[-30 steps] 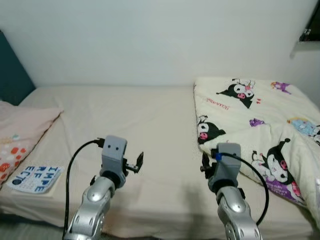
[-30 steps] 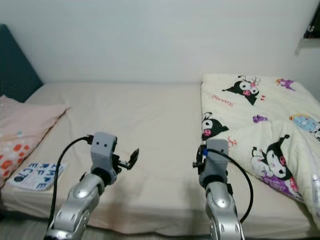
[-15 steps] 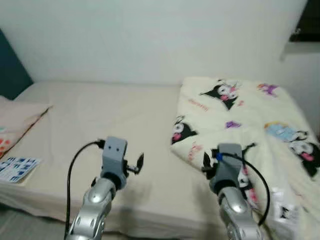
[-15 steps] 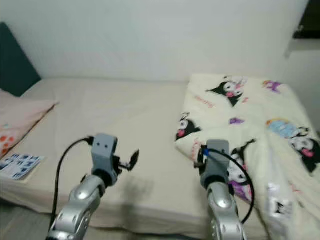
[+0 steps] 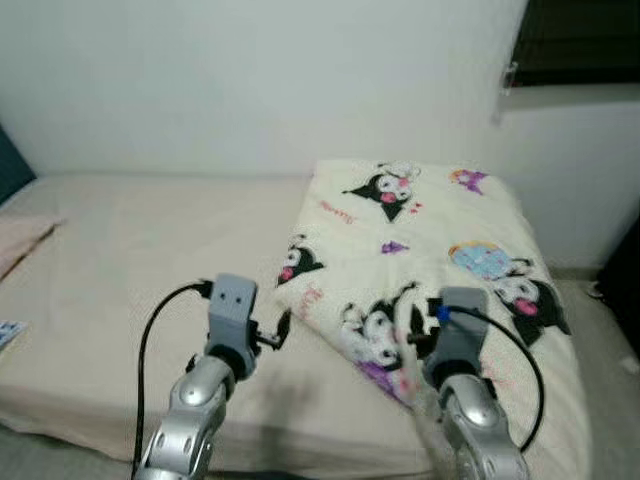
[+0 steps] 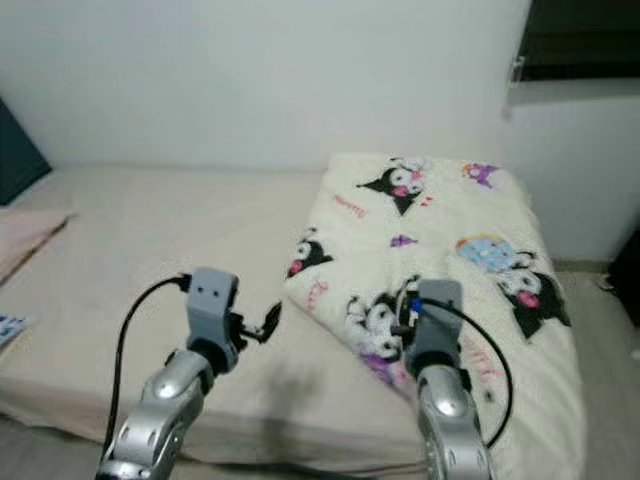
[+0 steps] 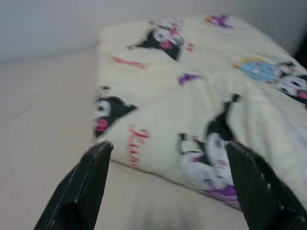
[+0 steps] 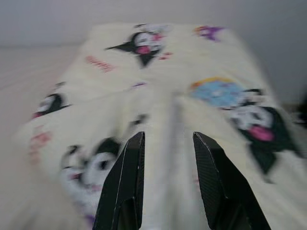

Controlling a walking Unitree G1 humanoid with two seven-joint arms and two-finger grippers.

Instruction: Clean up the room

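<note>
Blanket (image 5: 420, 250) lies beyond both parted, empty hands (image 7: 165, 187) (image 8: 168, 177).

You look at a bed (image 5: 120, 260) with a plain beige sheet, which stands against a white wall (image 5: 250, 80). To the right of the bed, high on the wall, you see the lower corner of a dark window (image 5: 580, 40) with a pale sill under it. Beyond the right side of the bed you see a strip of light floor (image 5: 610, 330). At the left end of the bed, a dark teal headboard (image 6: 18, 150) rises. The light is soft and even.
</note>
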